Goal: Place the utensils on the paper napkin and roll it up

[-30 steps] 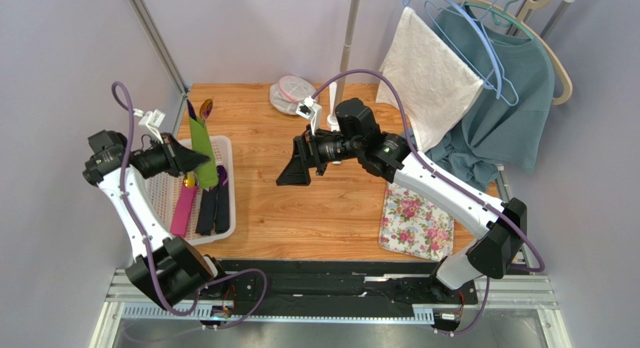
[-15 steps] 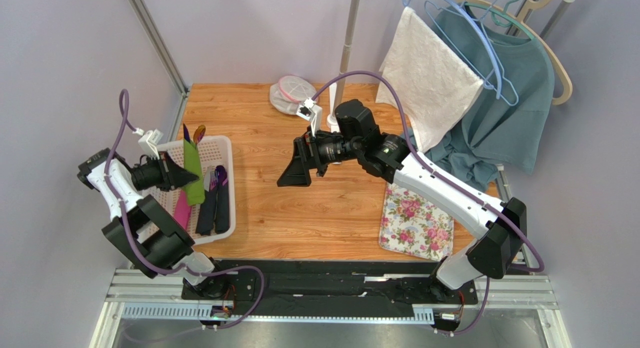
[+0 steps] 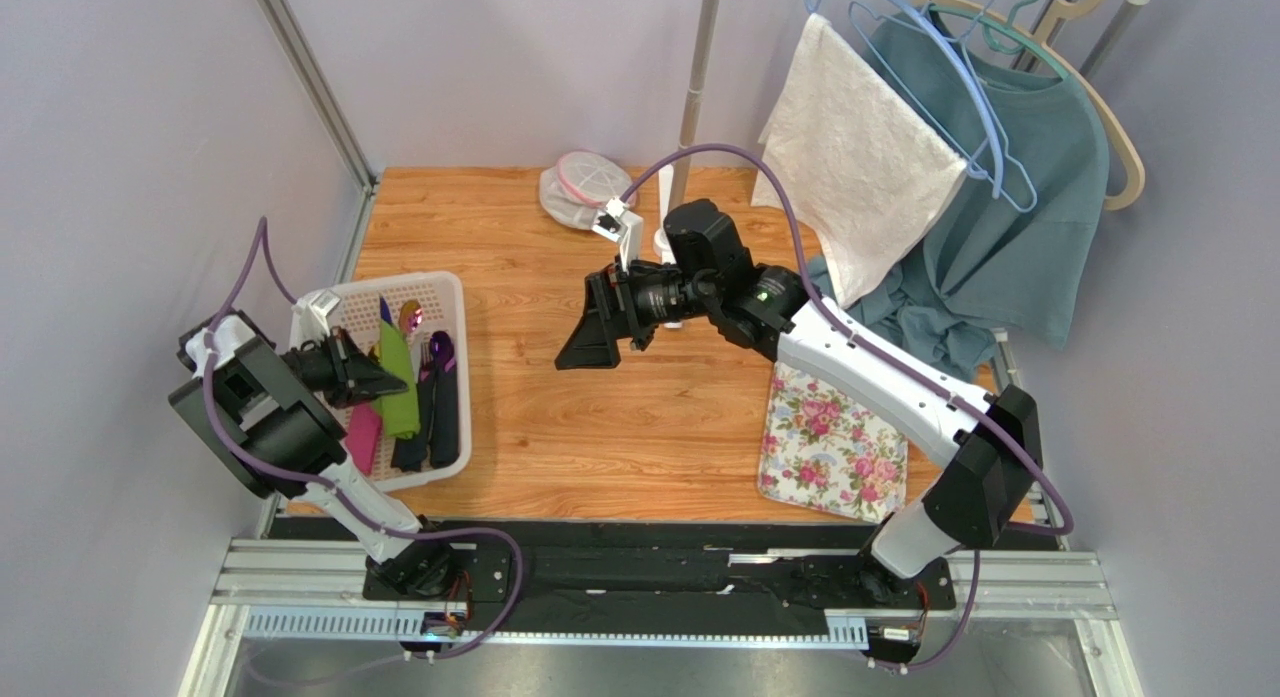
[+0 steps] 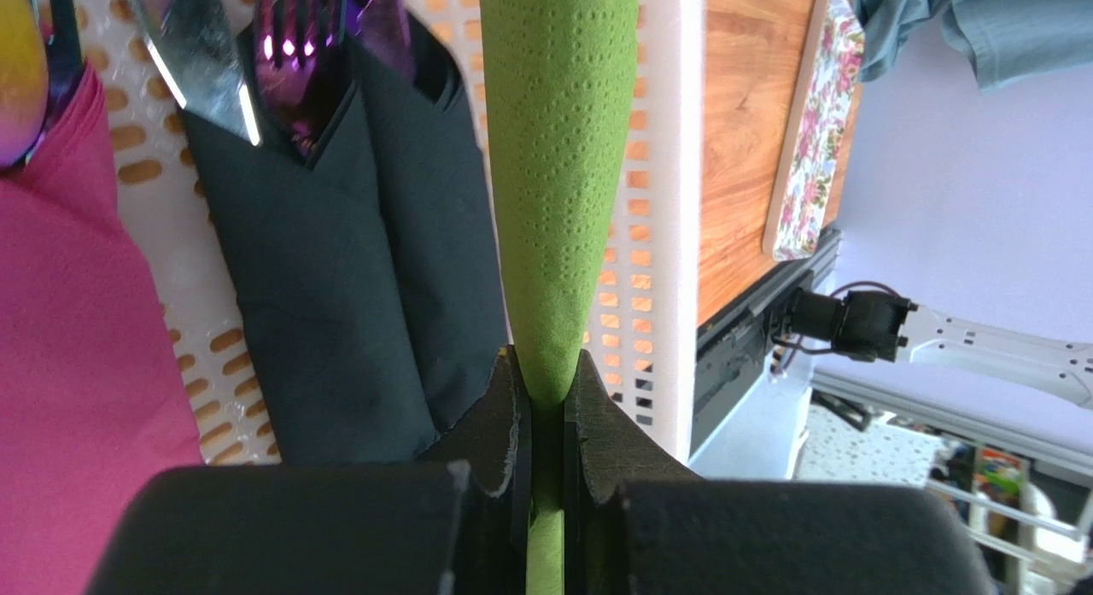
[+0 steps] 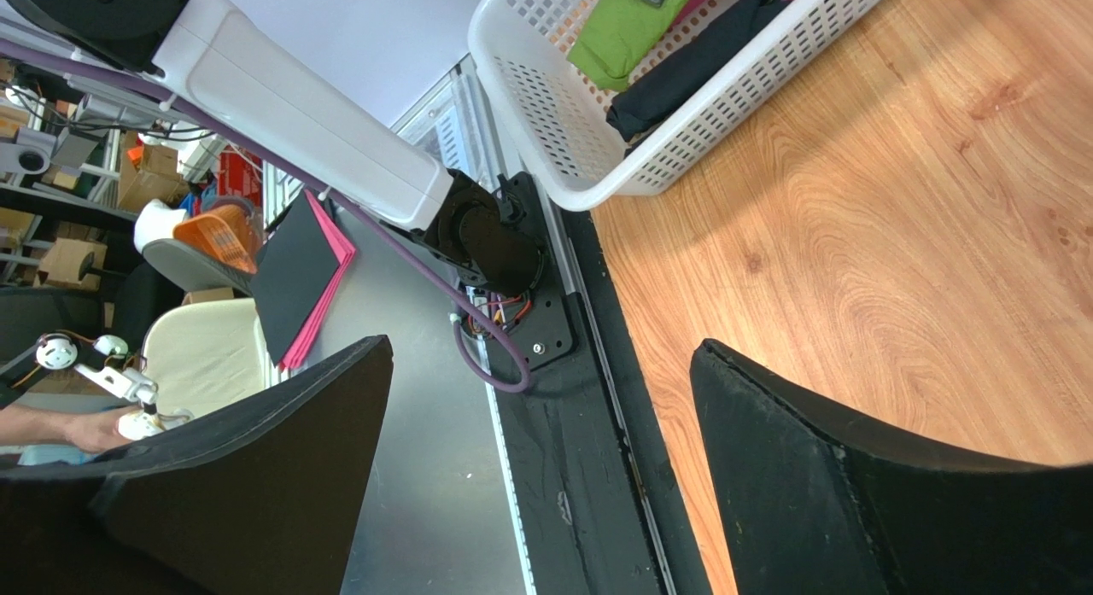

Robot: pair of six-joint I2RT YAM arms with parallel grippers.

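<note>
My left gripper is shut on the middle of the rolled green paper napkin and holds it over the white basket. Utensil tips stick out of the roll's far end. In the left wrist view the green napkin roll runs straight up from my shut left gripper, above black napkin rolls with a purple fork. My right gripper is open and empty, hovering above the table's middle; it also shows in the right wrist view.
The basket also holds a pink napkin roll. A floral mat lies at the table's near right. A white cloth, a teal shirt and hangers stand at the back right. A mesh pouch lies at the far edge.
My left arm has pulled back toward the near left, carrying the green roll from the basket's far end down along the basket. My right arm has barely moved.
</note>
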